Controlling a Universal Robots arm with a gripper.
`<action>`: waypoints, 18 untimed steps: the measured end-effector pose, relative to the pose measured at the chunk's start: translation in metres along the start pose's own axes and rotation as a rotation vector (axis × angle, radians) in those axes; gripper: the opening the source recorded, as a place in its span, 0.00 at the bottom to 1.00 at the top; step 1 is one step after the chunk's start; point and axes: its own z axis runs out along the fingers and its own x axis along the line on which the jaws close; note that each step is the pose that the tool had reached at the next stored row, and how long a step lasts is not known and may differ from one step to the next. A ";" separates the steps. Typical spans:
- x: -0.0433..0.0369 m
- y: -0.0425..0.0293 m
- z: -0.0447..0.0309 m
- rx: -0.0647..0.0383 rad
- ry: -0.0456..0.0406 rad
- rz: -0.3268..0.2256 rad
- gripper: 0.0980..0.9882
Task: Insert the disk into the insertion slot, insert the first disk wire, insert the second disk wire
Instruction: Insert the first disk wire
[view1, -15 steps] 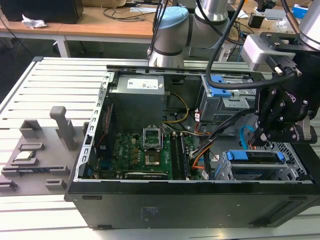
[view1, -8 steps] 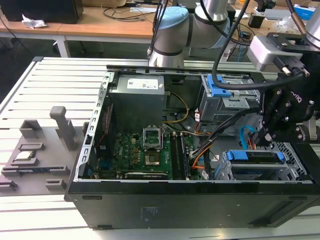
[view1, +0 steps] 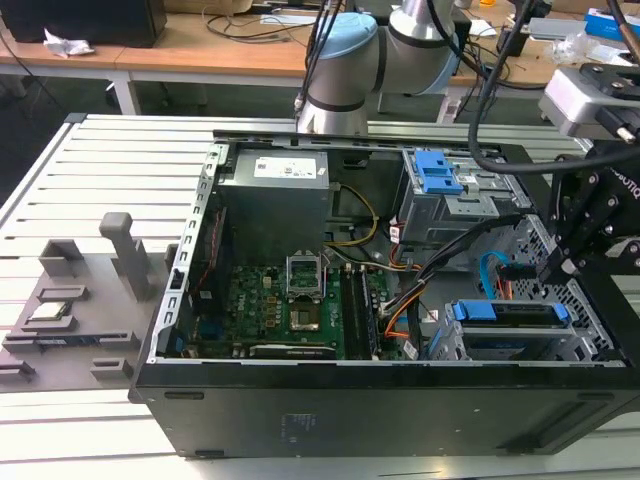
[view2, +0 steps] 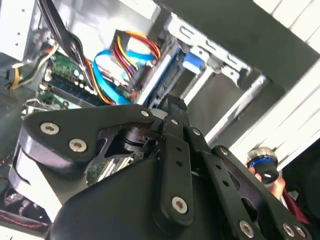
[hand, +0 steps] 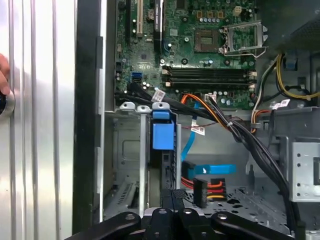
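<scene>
The disk (view1: 510, 312), blue-framed, sits in the insertion slot (view1: 490, 345), the low silver cage at the exterior view's right front of the open computer case. In the first wrist view the disk (hand: 162, 136) shows edge-on in the insertion slot (hand: 142, 150). The second disk wire (hand: 210, 170), light blue, loops beside the cage, also in the exterior view (view1: 488, 275). The first disk wire (hand: 201, 190), orange, red and black with a black plug, lies just beside my gripper (hand: 173, 196). My gripper (view1: 548, 268) hangs over the cage's rear, jaws shut with nothing seen between them.
The taller grey cage with a blue latch (view1: 440, 180) stands behind the slot. Thick black cables (hand: 250, 145) cross from the motherboard (hand: 200, 45) toward the drives. A person's hand (hand: 3, 75) rests outside the case wall. Grey fixtures (view1: 70, 300) lie on the table at the exterior view's left.
</scene>
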 end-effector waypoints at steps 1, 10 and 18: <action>-0.0053 -0.0012 0.0006 0.000 0.0006 0.000 0.01; -0.0199 -0.0014 0.0090 0.000 0.0010 0.000 0.15; -0.0270 -0.0007 0.0197 0.000 0.0131 0.001 0.23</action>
